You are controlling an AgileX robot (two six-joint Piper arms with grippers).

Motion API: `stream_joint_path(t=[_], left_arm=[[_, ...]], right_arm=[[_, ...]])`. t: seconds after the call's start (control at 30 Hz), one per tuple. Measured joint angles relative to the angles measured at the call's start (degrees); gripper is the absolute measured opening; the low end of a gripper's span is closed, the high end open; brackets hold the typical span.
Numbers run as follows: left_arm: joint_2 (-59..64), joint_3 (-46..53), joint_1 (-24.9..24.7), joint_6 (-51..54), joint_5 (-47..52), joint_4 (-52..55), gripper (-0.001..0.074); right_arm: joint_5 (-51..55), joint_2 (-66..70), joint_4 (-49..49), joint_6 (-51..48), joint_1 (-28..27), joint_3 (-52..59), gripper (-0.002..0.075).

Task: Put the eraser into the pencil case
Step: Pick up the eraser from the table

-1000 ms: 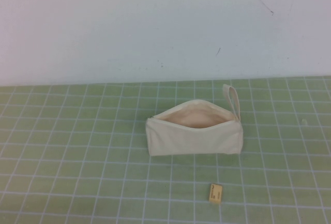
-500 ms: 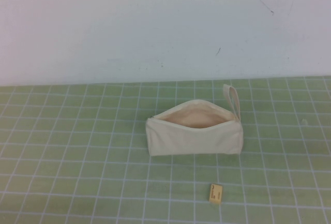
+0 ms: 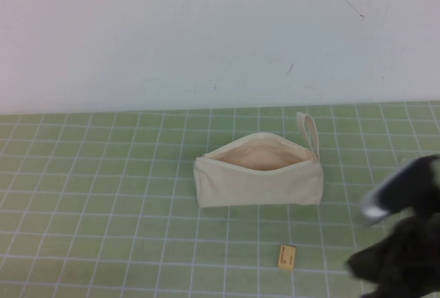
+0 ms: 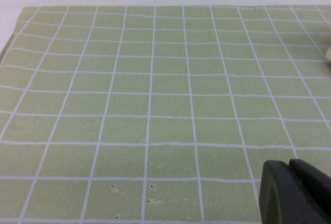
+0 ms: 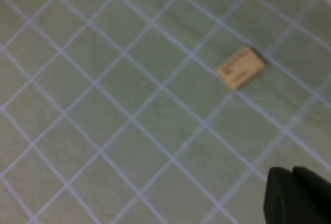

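The cream-white pencil case (image 3: 258, 174) lies on the green grid mat with its zip open, showing the peach lining, and its loop strap at the right end. The tan eraser (image 3: 287, 257) lies flat on the mat in front of it, apart from it; it also shows in the right wrist view (image 5: 240, 68). My right arm (image 3: 405, 250) is at the lower right, to the right of the eraser. My right gripper (image 5: 291, 175) is shut and empty, short of the eraser. My left gripper (image 4: 289, 169) is shut and empty over bare mat, out of the high view.
The green grid mat (image 3: 103, 195) covers the table, with a white wall (image 3: 206, 36) behind it. A sliver of cream fabric (image 4: 328, 53) shows at the edge of the left wrist view.
My right arm has come into the high view at the lower right, blurred by motion. The pencil case and eraser have not moved.
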Motion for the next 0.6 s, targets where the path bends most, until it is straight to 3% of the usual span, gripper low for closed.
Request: stream_joint_path(t=[0.13,0.27,0.47,0.6], left_arm=[[0.0,0.0,0.0,0.0,0.0,0.0,-0.0001],[0.0,0.0,0.0,0.0,0.0,0.0,-0.0001],[0.0,0.0,0.0,0.0,0.0,0.0,-0.0001],[0.0,0.0,0.0,0.0,0.0,0.0,-0.0001]], right_arm=[[-3.3,11.1,-0.8,0.5,11.0,-4.2,0.0],[3.3,22.3,-8.1,1.7,17.3,-13.1,0.0],[20.4,32.6,-20.6,5.5,18.6,-26.2,-0.0001],[24.8,34.5,-24.0,8.4,18.3,-31.4,-0.0001]])
